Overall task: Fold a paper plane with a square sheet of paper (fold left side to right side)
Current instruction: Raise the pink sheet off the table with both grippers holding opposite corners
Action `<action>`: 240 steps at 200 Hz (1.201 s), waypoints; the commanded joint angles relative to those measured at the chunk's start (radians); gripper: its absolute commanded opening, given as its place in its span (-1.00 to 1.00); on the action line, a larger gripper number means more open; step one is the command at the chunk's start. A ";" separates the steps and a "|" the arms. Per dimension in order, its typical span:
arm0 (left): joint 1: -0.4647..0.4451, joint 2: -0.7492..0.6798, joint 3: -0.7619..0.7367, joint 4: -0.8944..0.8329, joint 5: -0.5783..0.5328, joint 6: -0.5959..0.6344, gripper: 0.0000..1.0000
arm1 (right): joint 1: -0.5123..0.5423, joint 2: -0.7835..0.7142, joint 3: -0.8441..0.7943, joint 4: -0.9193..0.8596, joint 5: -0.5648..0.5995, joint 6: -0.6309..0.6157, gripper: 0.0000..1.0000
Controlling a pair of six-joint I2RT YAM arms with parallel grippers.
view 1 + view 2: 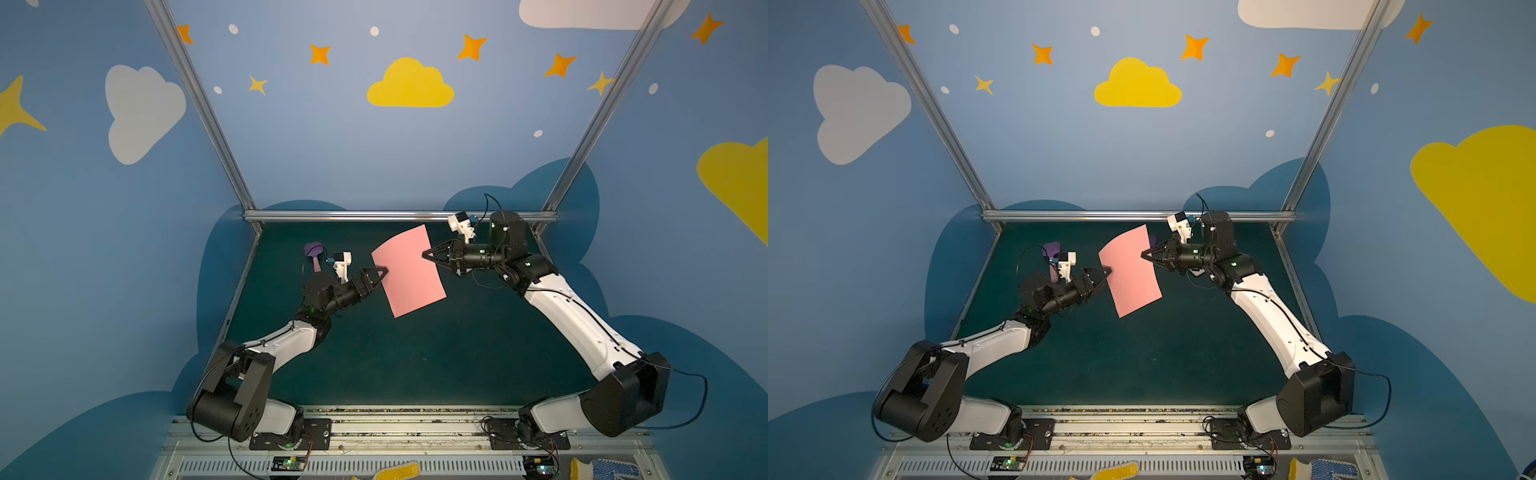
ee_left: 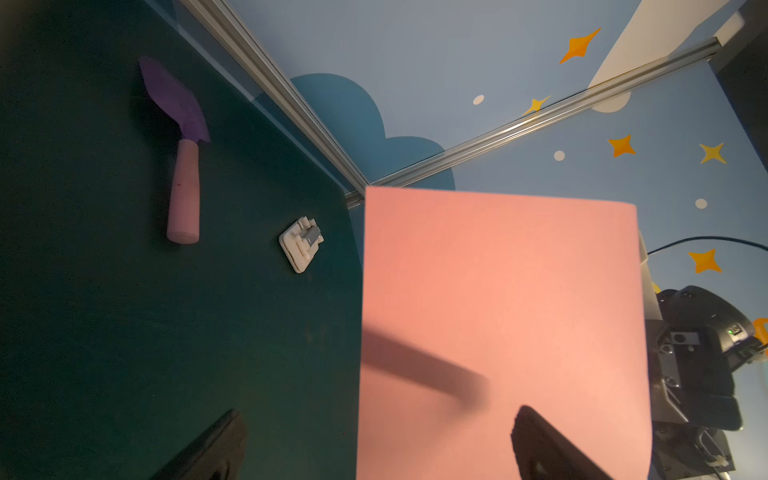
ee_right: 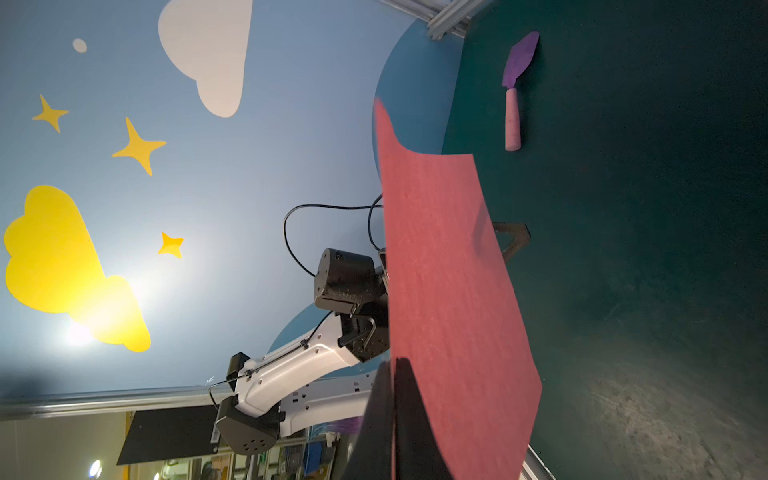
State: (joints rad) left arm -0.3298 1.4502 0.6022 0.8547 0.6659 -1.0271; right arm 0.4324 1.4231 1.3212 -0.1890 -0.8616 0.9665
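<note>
We pinch the pink sheet [image 1: 409, 270] by one edge in our right gripper [image 1: 424, 254], clear of the table [image 1: 415, 357], presumably so our left gripper [image 1: 383, 273], jaws spread, straddles the opposite edge.

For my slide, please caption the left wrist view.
Open left gripper straddles the pink paper; a spatula lies on the green table.

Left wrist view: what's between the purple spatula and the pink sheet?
A small white plastic block lies on the green mat between the purple spatula and the square sheet of paper; the left wrist view shows it.
</note>
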 commanded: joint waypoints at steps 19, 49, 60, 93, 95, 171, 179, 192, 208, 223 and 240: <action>-0.049 0.077 0.056 0.234 0.089 -0.137 0.96 | -0.035 -0.055 -0.087 0.147 -0.006 0.067 -1.00; -0.052 0.076 0.041 0.236 0.089 -0.149 0.49 | -0.082 -0.082 -0.157 0.158 0.010 0.060 -1.00; -0.054 0.076 0.036 0.237 0.088 -0.148 0.31 | -0.096 -0.088 -0.179 0.167 0.010 0.060 -1.00; -0.057 0.084 0.026 0.204 0.071 -0.137 0.53 | -0.115 -0.094 -0.188 0.186 -0.003 0.075 -1.00; -0.057 0.084 0.024 0.199 0.066 -0.134 0.58 | -0.115 -0.094 -0.184 0.184 -0.005 0.076 -1.00; -0.043 0.108 0.077 0.115 0.066 -0.036 1.00 | -0.037 -0.071 -0.074 0.218 -0.013 0.147 -1.00; -0.039 0.108 0.086 0.117 0.067 -0.033 1.00 | -0.019 -0.062 -0.057 0.231 -0.008 0.159 -1.00; -0.033 0.113 0.095 0.146 0.072 -0.040 0.99 | 0.014 -0.043 -0.031 0.265 0.001 0.188 -1.00; -0.027 0.118 0.109 0.194 0.080 -0.062 0.99 | 0.047 -0.018 -0.005 0.331 0.011 0.237 -1.00; -0.015 0.116 0.107 0.281 0.081 -0.097 0.99 | 0.066 0.001 0.007 0.400 0.024 0.289 -1.00; 0.003 0.107 0.108 0.358 0.082 -0.135 0.99 | 0.075 0.020 0.016 0.478 0.029 0.348 -1.00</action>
State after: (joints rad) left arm -0.3504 1.5658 0.6895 1.0546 0.7300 -1.1141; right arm 0.4973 1.4132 1.3083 0.1394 -0.8516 1.2133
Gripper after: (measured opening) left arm 0.997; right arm 0.047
